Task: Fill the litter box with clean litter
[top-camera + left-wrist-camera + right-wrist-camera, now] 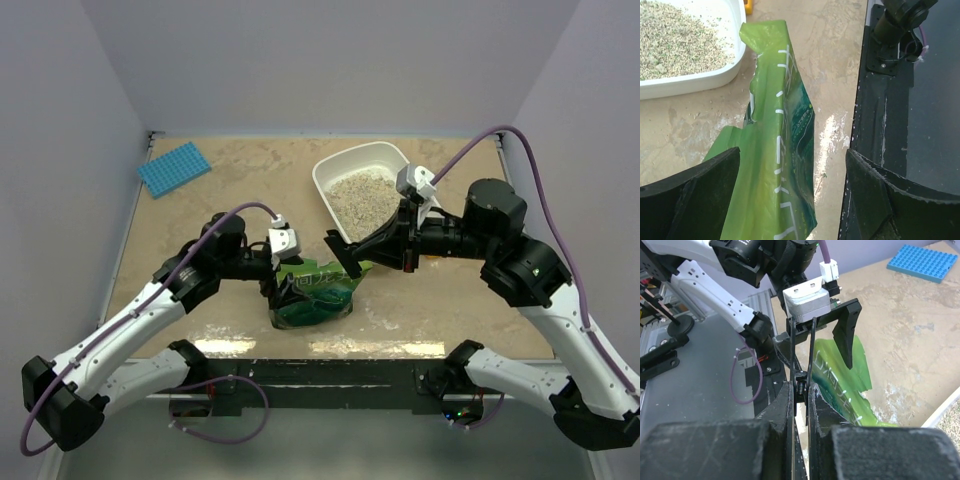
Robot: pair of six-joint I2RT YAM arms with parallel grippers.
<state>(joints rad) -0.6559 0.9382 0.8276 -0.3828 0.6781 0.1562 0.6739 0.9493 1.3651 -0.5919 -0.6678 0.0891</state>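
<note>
Litter: the pale beige-grey pellet litter (360, 198) lies as a loose bed inside the white shallow plastic litter box (355, 152), at the far centre of the table. It sits low against the rim, so I judge more is wanted.
Litter handling: loose and free-running. No finger can grip it, so I expect it to move only by tipping whatever holds it.
Pouch: the glossy green plastic pouch (315, 298) stands slumped toward the near edge, just beside the box's near corner. I cannot tell whether they touch.
Pouch handling: I judge it soft, slick film, bottom-heavy if any fill remains, with a flattened top that will fold. I would pinch the top seam with 1 gripper and support the body low with the other.
Left gripper (792, 155): wide open, its 2 fingers straddling the pouch's upright top and clamping nothing.
Right gripper (799, 390): fingers pinched close on a thin black sprung piece (800, 381). I cannot tell whether that is a clip or snips. It hangs between pouch and box.
Surroundings: the mottled tan table (240, 190) carries stray grains. A flat blue gridded mat (173, 168) lies well apart at the far left.
</note>
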